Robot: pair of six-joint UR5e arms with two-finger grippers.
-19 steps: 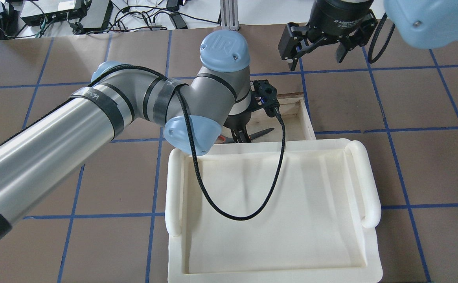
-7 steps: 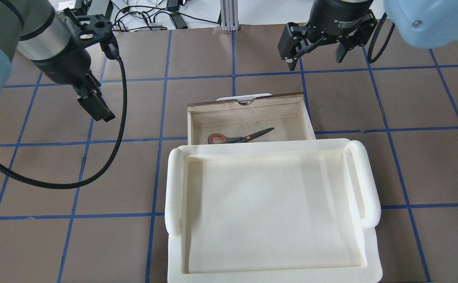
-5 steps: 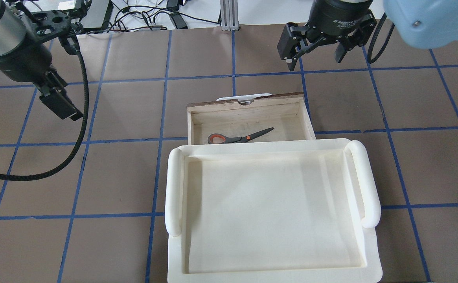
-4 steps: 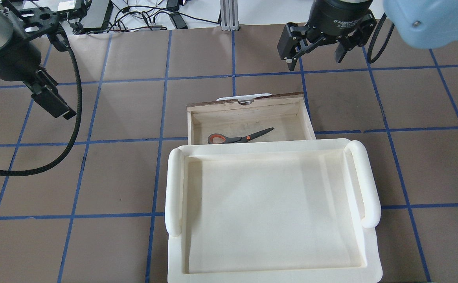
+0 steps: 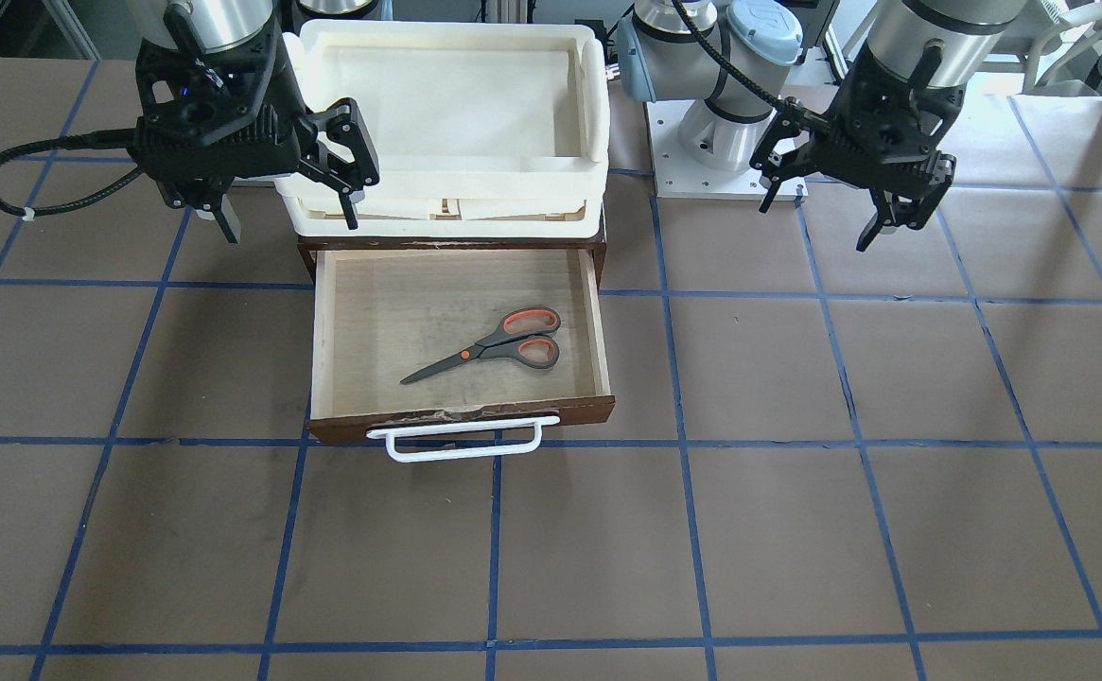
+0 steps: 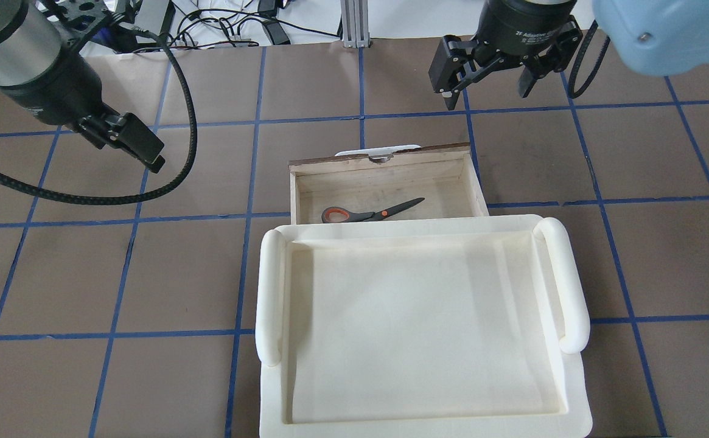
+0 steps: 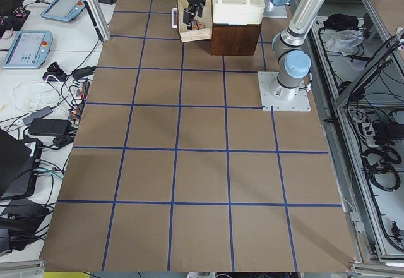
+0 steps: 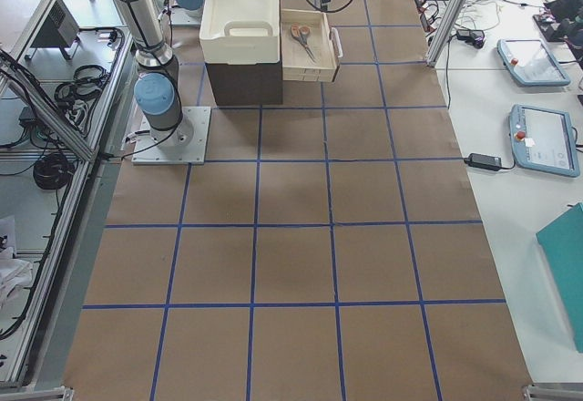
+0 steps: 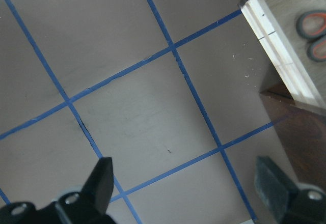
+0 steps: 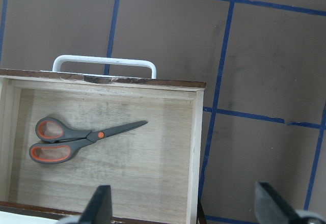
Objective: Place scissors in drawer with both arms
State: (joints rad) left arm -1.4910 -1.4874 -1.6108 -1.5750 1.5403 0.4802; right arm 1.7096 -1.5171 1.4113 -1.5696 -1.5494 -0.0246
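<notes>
The scissors point(image 5: 494, 346) lie flat in the open drawer point(image 5: 461, 417), blades towards its right side; they also show in the overhead view point(image 6: 369, 213) and the right wrist view point(image 10: 76, 138). The drawer's white handle point(image 5: 456, 443) points away from me. My left gripper point(image 5: 813, 227) is open and empty, above the bare table well to the left of the drawer point(image 6: 384, 159); its wrist view shows only the scissors' orange loops point(image 9: 311, 35). My right gripper point(image 6: 487, 96) is open and empty, hanging above the table beyond the drawer's front right corner.
A cream-white plastic tray point(image 6: 272, 292) sits on top of the dark cabinet point(image 7: 235, 38) that the drawer slides out of. Blue tape lines cross the brown table. Cables and boxes point(image 6: 147, 18) lie past the far edge.
My left gripper has come out of the drawer, leaving the scissors lying there, and has swung far to the left. The right gripper has not moved.
</notes>
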